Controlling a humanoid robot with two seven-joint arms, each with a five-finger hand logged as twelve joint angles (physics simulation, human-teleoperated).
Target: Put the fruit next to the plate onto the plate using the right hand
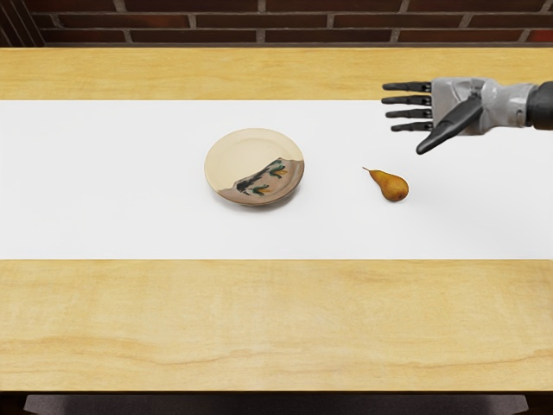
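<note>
A small brown pear [390, 184] lies on its side on the white runner, its stem pointing left toward the plate. The cream plate [254, 166] with a brown and green painted patch sits to the left of the pear, with a gap between them and nothing on it. My right hand [417, 117] comes in from the right edge and hovers above and behind the pear, a little to its right. Its dark fingers [406, 100] are stretched out flat toward the left, the thumb angled down, and it holds nothing.
A white runner [104, 181] crosses the wooden table [259, 328] from side to side. A brick wall [259, 22] runs along the far edge.
</note>
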